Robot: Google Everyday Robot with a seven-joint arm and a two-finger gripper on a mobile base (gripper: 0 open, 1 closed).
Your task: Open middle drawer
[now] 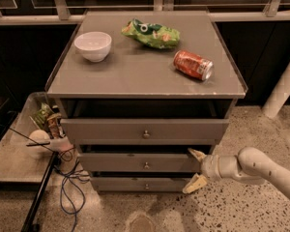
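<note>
Hovering at the right end of the middle drawer, the gripper is standing spread apart, grasping nothing. The drawer front is running leftward from it, long axis horizontal, with its knob lying well to the gripper's left.

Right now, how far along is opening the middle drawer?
Done: the gripper is at the right end of the middle drawer. In hand: its open fingers straddle that end of the front, away from the knob. Left: the pull itself. The front looks barely out of the cabinet, with only a dark gap above it.
</note>
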